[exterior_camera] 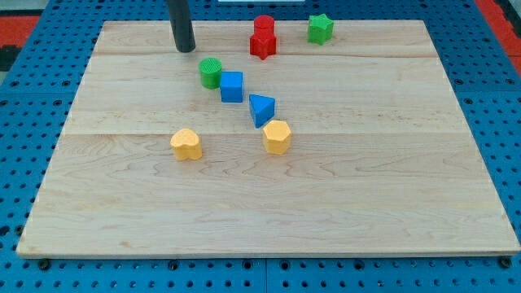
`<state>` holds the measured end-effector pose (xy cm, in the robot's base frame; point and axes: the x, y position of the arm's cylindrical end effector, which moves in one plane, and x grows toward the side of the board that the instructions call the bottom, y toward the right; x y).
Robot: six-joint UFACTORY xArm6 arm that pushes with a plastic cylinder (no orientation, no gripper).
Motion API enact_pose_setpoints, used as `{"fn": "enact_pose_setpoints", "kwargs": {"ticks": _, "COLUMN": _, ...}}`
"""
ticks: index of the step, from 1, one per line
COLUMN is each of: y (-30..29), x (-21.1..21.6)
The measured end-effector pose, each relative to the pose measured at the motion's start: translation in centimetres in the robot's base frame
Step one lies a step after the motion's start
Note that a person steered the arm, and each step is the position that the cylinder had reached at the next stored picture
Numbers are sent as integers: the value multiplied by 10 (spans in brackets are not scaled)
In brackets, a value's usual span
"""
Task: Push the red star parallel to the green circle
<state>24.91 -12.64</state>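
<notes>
The red star (262, 45) lies near the view's top, just below and touching a red cylinder (263, 25). The green circle (211, 72) stands lower and to the left of the star, touching a blue cube (232, 86). My tip (186, 49) rests on the board at the upper left, a little above and left of the green circle and well left of the red star. It touches no block.
A green star (320, 28) sits at the top right. A blue triangle (261, 109) and a yellow hexagon (277, 137) lie mid-board, a yellow heart (186, 144) to their left. The wooden board (269, 212) ends at blue pegboard on all sides.
</notes>
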Motion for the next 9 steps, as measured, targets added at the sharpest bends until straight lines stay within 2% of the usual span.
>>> {"fn": "enact_pose_setpoints", "kwargs": {"ticks": 2, "y": 0, "x": -55}}
{"fn": "enact_pose_setpoints", "kwargs": {"ticks": 3, "y": 15, "x": -57}}
{"fn": "enact_pose_setpoints", "kwargs": {"ticks": 5, "y": 98, "x": -54}}
{"fn": "enact_pose_setpoints", "kwargs": {"ticks": 6, "y": 99, "x": -46}}
{"fn": "enact_pose_setpoints", "kwargs": {"ticks": 7, "y": 106, "x": -14}}
{"fn": "enact_pose_setpoints", "kwargs": {"ticks": 9, "y": 141, "x": 22}}
